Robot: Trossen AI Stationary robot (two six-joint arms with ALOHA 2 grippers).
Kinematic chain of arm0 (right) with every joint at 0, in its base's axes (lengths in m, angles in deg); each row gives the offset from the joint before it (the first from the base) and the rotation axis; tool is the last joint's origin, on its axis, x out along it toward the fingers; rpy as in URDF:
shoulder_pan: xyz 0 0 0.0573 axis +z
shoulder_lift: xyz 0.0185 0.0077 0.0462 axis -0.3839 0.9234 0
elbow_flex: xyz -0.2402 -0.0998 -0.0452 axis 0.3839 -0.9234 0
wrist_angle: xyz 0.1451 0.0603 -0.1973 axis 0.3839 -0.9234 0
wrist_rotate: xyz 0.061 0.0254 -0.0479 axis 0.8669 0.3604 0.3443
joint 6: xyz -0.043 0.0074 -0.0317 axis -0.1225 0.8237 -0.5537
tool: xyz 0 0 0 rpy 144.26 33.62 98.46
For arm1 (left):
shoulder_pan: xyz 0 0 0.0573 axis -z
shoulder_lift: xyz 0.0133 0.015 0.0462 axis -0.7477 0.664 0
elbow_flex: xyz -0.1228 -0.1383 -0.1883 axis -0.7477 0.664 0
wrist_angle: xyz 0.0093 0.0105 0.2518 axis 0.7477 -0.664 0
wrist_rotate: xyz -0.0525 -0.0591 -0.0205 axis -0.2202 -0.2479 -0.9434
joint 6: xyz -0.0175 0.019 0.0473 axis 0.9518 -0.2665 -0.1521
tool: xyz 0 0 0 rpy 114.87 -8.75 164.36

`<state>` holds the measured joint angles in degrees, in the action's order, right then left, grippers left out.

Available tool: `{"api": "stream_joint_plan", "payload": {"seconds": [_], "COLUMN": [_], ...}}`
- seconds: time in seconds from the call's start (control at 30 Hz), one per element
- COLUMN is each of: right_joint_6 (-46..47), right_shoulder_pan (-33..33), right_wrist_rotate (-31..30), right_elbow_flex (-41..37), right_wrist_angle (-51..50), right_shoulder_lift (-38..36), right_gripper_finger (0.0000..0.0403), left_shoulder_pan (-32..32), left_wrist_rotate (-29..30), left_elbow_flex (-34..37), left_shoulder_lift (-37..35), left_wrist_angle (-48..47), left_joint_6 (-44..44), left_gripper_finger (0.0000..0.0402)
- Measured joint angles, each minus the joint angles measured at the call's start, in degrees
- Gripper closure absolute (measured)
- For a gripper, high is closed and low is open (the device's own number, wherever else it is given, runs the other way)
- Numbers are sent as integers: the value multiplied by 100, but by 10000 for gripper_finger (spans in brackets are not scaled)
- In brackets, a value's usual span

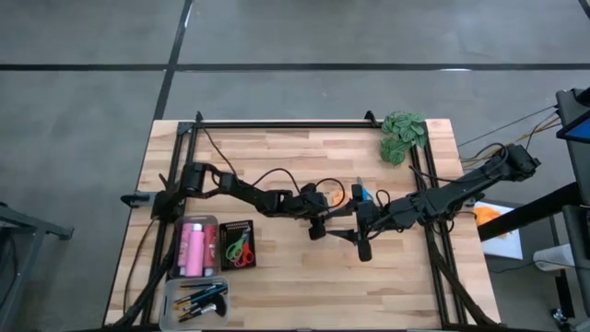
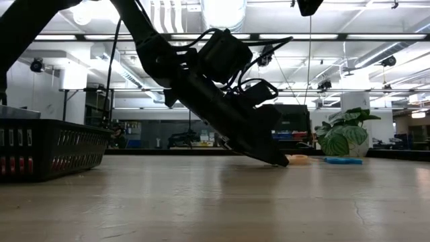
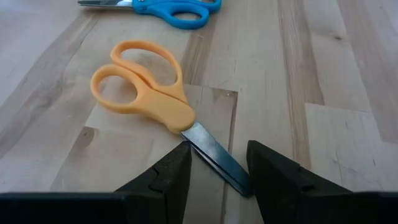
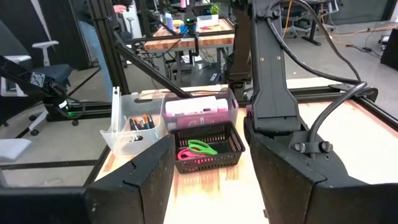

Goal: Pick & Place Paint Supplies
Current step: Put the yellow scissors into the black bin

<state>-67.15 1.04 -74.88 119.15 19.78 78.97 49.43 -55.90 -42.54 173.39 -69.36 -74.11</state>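
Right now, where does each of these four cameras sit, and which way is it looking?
High view: overhead, straight down on the wooden table; both dark arms show.
Low view: at tabletop height, level across it; one arm descends.
Left wrist view: on the left arm, facing the orange-handled scissors; left gripper open astride the blade.
Right wrist view: on the right arm, facing the black mesh basket; right gripper open.
Shared: left wrist and high views both show the orange-handled scissors.

Bare tabletop in front is free; both arms crowd the middle btwn black basket & leafy clump.
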Motion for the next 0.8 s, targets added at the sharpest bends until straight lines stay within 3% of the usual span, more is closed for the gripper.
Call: {"api": "stream_joint_plan", "payload": {"seconds": [0.2, 0.8], "right_joint_6": [0, 0], "right_shoulder_pan": [0, 0], "right_wrist_rotate": [0, 0], "right_elbow_flex": [0, 0], "right_wrist_angle": [0, 1], "right_shoulder_lift": [0, 0], "right_gripper_finger": [194, 194], "left_shoulder_pan": [0, -7], "left_wrist_rotate": [-17, -26], "left_elbow_flex": [0, 11], "left_shoulder_lift": [9, 4], "left_wrist_angle": [-37, -109], "left_joint_6": [-32, -44], "left_gripper_finger": [256, 390]}}
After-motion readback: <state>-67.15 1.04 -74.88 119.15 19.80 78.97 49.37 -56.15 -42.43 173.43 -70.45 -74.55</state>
